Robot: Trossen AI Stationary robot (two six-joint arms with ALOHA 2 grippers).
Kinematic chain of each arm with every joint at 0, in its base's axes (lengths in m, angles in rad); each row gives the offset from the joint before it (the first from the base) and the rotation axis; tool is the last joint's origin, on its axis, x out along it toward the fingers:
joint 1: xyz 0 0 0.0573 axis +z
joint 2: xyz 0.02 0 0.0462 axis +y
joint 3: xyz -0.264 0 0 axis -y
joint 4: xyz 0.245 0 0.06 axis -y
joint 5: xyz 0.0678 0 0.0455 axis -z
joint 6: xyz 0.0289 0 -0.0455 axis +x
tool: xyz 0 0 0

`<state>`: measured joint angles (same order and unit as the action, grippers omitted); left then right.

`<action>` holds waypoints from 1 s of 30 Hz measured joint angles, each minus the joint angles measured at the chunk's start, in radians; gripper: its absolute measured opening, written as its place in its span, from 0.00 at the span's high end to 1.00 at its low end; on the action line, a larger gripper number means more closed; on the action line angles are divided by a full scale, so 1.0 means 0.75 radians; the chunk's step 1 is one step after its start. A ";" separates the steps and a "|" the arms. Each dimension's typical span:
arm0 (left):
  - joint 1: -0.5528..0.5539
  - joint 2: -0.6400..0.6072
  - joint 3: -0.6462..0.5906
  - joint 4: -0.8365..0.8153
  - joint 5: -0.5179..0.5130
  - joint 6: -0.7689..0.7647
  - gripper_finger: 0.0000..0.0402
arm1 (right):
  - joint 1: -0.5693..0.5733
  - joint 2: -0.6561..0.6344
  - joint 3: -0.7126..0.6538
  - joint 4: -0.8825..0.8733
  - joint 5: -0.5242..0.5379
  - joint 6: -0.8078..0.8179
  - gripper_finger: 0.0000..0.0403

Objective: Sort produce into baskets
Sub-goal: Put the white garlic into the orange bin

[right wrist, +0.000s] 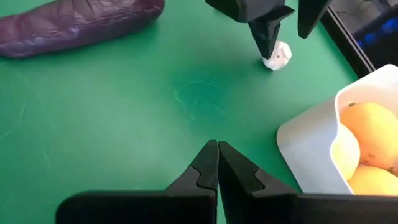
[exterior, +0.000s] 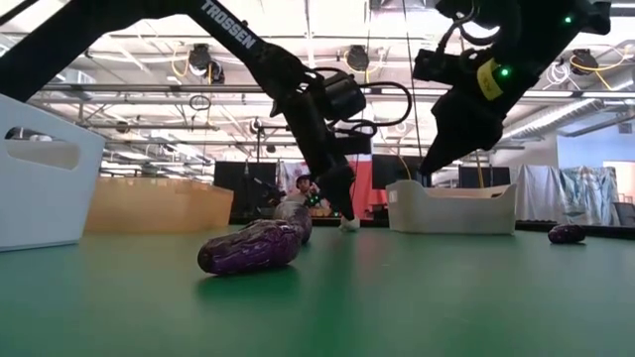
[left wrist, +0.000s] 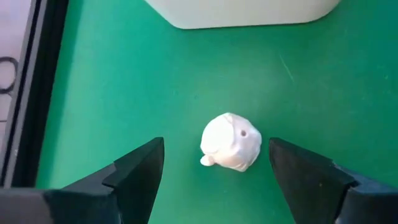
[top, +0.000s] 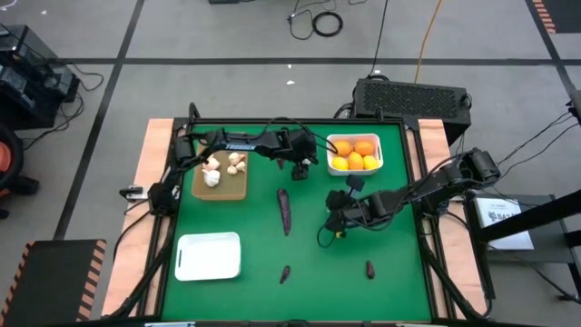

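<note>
The left gripper (left wrist: pixel 214 165) is hanging with fingers spread wide on either side of a cream-white garlic bulb (left wrist: pixel 231 142), not touching it. The bulb is lying on the green table (top: pixel 245 213) near the far edge, just beside the white rounded tray of orange citrus (top: pixel 355 153). The right gripper (right wrist: pixel 217 155) is hovering mid-table with fingers pressed together, holding nothing. A long dark purple eggplant (top: pixel 285 210) is lying at the table's centre.
</note>
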<state>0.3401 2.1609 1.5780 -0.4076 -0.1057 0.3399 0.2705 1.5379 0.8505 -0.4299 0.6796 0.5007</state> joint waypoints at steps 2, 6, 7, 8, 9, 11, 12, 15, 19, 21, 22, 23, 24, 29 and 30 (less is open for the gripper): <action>0.000 0.000 0.000 0.000 -0.005 0.013 0.27 | -0.006 0.000 -0.001 0.002 0.000 -0.002 1.00; 0.000 0.000 0.000 -0.003 -0.005 0.033 0.27 | -0.012 0.000 -0.001 0.023 0.000 -0.019 1.00; 0.000 0.000 0.000 -0.007 -0.005 0.047 0.28 | -0.012 0.000 -0.001 0.029 0.000 -0.026 1.00; 0.000 0.000 0.000 -0.012 -0.005 0.056 0.29 | -0.012 0.000 -0.001 0.036 0.000 -0.031 1.00; 0.000 0.000 0.000 -0.015 -0.005 0.063 0.31 | -0.012 0.000 -0.001 0.041 0.000 -0.035 1.00; 0.000 0.000 0.000 -0.023 -0.005 0.084 0.35 | -0.012 0.000 -0.001 0.044 0.000 -0.040 1.00; -0.003 0.000 0.000 -0.025 -0.005 0.088 0.37 | -0.012 0.000 -0.001 0.049 0.000 -0.044 1.00; -0.004 0.000 0.000 -0.024 -0.004 0.089 0.44 | -0.012 0.000 -0.001 0.051 0.000 -0.049 1.00; -0.004 0.000 0.000 -0.017 0.000 0.088 0.52 | -0.012 0.000 -0.001 0.051 0.000 -0.050 1.00; -0.004 0.000 0.000 -0.017 0.001 0.088 0.56 | -0.012 0.000 -0.001 0.051 0.000 -0.050 1.00; -0.004 0.000 0.000 -0.017 0.001 0.088 0.59 | -0.012 0.000 -0.001 0.051 0.000 -0.050 1.00; -0.004 0.000 0.000 -0.017 0.001 0.088 0.61 | -0.012 0.000 -0.001 0.051 0.000 -0.050 1.00; -0.004 0.000 0.000 -0.017 0.001 0.088 0.63 | -0.012 0.000 -0.001 0.051 0.000 -0.050 1.00; -0.004 0.000 0.000 -0.017 0.002 0.088 0.75 | -0.012 0.000 -0.001 0.051 0.000 -0.050 1.00; -0.004 0.000 0.000 -0.017 0.002 0.087 0.77 | -0.012 0.000 -0.001 0.051 0.000 -0.050 1.00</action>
<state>0.3370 2.1609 1.5780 -0.4202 -0.1040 0.4053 0.2611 1.5379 0.8497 -0.3920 0.6796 0.4633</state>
